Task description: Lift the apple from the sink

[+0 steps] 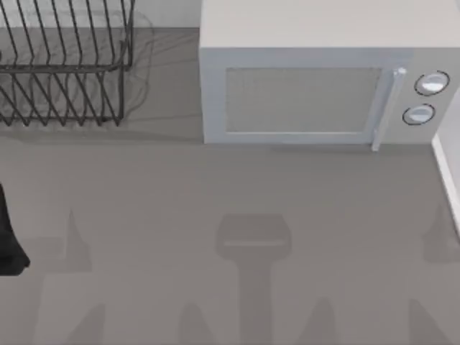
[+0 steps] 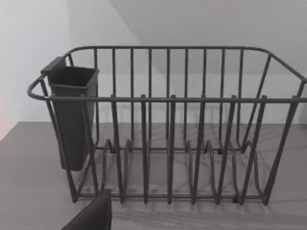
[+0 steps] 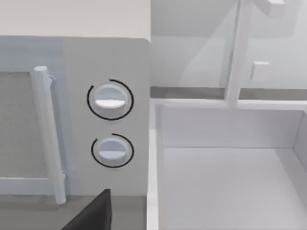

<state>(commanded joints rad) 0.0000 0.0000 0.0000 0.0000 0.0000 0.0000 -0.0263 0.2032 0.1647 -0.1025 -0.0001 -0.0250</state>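
Two wrist views add detail to the top view. On the table, the microwave stands far, right of centre. The sink is cut off at the right edge, but the right wrist view looks into its white basin, beside the microwave's knobs. The left wrist view faces the rack, far left, and its cup. The left gripper is near the rack and the right gripper near the microwave; I cannot tell whether either is open or closed, nor where the apple is.

The top view looks down at a slant on the counter; left wrist faces the dish rack closely; right wrist faces the microwave and sink; both appear from above.
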